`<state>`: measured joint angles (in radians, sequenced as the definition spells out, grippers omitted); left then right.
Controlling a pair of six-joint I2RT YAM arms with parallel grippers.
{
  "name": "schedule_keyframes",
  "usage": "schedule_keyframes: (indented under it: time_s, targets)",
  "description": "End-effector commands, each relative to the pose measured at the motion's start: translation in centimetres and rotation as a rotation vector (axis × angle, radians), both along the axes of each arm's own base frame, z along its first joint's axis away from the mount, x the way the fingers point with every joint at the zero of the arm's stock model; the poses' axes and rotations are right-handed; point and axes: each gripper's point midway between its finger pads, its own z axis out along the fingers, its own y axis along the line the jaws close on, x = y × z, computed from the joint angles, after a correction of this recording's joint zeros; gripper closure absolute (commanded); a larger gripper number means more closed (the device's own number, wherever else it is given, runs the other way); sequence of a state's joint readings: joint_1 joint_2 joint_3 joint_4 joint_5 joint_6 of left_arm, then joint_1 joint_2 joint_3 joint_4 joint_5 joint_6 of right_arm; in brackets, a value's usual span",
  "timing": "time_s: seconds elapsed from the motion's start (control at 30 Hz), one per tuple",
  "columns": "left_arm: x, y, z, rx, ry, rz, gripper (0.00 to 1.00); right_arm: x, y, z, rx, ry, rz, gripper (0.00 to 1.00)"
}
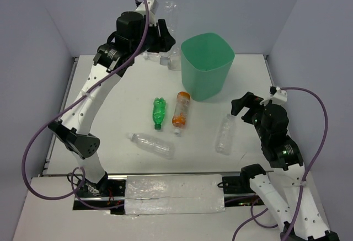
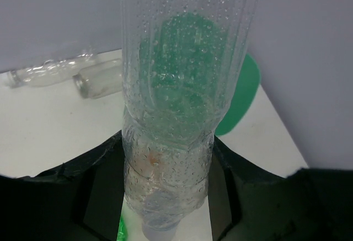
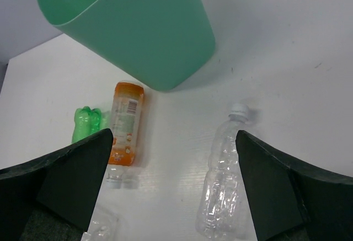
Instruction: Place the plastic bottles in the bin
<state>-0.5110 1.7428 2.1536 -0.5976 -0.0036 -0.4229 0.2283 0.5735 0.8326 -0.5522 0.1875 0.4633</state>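
The left gripper [image 2: 165, 166] clamps a droplet-beaded clear bottle [image 2: 176, 75], with the mint-green bin [image 1: 207, 70] just beyond. The right gripper [image 3: 174, 139] hangs spread, a crinkled clear bottle [image 3: 223, 191] lying by one finger.

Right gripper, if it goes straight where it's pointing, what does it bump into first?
Probably the bare table, in the gap between the orange-ended bottle and the clear bottle. The right gripper is open, and one finger might graze the clear bottle; depth is hard to judge.
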Motion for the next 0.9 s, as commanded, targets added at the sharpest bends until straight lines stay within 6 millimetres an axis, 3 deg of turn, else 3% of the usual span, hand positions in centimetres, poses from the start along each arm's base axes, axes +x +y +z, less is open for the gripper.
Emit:
schedule_keyframes:
  time_s: [0.0, 0.17, 0.3, 0.4, 0.5, 0.57, 0.7, 0.73, 0.77, 0.87]
  targets:
    - [-0.1, -2.3, 3.1, -0.042, -0.106, -0.083, 0.70, -0.8, -0.5, 0.5, -0.016, 0.003, -0.014, 0.00]
    - [-2.3, -4.7, 5.0, -0.056, -0.162, -0.205, 0.70, -1.4, 1.1, 2.0, -0.004, -0.026, 0.089, 0.00]
    - [-5.1, -6.0, 6.2, -0.075, -0.189, -0.365, 0.70, -2.6, 5.8, 6.8, 0.061, -0.107, 0.366, 0.00]
    - [-6.6, -7.0, 7.5, -0.115, -0.229, -0.465, 0.69, -2.4, 7.6, 12.1, 0.097, -0.185, 0.461, 0.00]
    - [-5.7, -7.8, 8.0, -0.137, -0.255, -0.473, 0.68, -2.1, 7.6, 15.0, 0.105, -0.238, 0.457, 0.00]
    - [-4.4, -8.8, 8.6, -0.162, -0.290, -0.478, 0.67, -1.7, 7.2, 15.8, 0.111, -0.260, 0.428, 0.00]
    - [-2.1, -10.6, 9.6, -0.221, -0.383, -0.485, 0.63, -2.0, 6.3, 15.7, 0.130, -0.270, 0.371, 0.00]
    - [-1.2, -11.2, 9.0, -0.227, -0.391, -0.485, 0.62, -2.5, 5.9, 15.6, 0.129, -0.276, 0.351, 0.00]
    - [-0.9, -11.5, 10.3, -0.258, -0.460, -0.491, 0.61, -2.7, 5.6, 15.4, 0.129, -0.274, 0.342, 0.00]
    - [0.8, -12.9, 10.2, -0.302, -0.514, -0.504, 0.58, -3.9, 4.9, 14.8, 0.136, -0.286, 0.312, 0.00]
